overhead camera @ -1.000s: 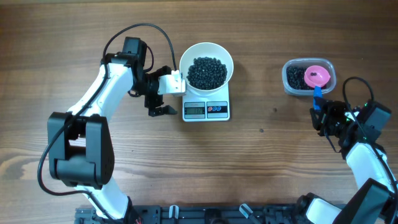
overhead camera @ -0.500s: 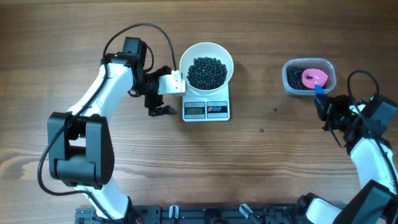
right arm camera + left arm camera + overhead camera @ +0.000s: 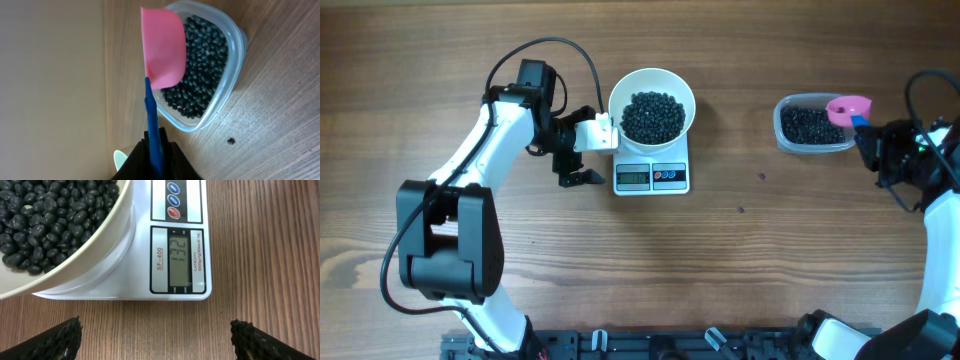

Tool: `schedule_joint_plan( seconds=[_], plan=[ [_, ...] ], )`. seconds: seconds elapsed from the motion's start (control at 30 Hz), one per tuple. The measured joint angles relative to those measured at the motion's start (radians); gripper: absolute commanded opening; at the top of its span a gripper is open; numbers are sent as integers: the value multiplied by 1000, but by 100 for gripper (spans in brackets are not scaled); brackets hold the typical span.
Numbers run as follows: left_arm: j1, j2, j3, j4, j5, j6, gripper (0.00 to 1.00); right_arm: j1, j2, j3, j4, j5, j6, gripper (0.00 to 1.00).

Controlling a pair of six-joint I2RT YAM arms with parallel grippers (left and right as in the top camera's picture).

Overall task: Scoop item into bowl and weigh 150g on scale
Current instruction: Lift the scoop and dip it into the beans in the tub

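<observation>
Since a sec ago our R arm has swung up and to the right. It has carried the pink scoop (image 3: 848, 106) w/ the blue handle from the middle of the clear tub (image 3: 798, 141) to the tub's far right corner. L arm, bowl and scale haven't budged.

We see the R gripper (image 3: 152, 150) pinched narrow on the scoop's blue handle, a jaw on each side. In the R wrist view the pink cup is tipped on its side over the tub's rim, its back toward the cam, so we can't tell if it carries anything.

Most of the black beans (image 3: 653, 116) sit as a dark pile in the white bowl (image 3: 653, 76); more of them line the tub's bottom. The bowl rests on the rear part of the scale (image 3: 652, 178), w/ the display (image 3: 180, 260) and round buttons (image 3: 173, 200) left uncovered in front. The display reads 132.

Our L gripper (image 3: 592, 146) stands wide apart, holding nothing, just left of the scale and bowl. In the L wrist view its fingertips (image 3: 60, 337) show at the bottom corners, w/ bare wooden table (image 3: 770, 260) between them, short of the scale's front edge.
</observation>
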Motion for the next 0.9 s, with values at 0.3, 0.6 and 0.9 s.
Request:
schedule_joint_plan(
  seconds=[0.3, 0.6, 0.9],
  plan=[
    [0, 0, 0, 0, 0, 0, 100, 0, 100, 252, -300, -13, -256, 5],
    [0, 0, 0, 0, 0, 0, 100, 16, 316, 642, -661, 69, -671, 5],
    [0, 0, 0, 0, 0, 0, 100, 100, 340, 688, -684, 307, -1002, 5]
  ],
)
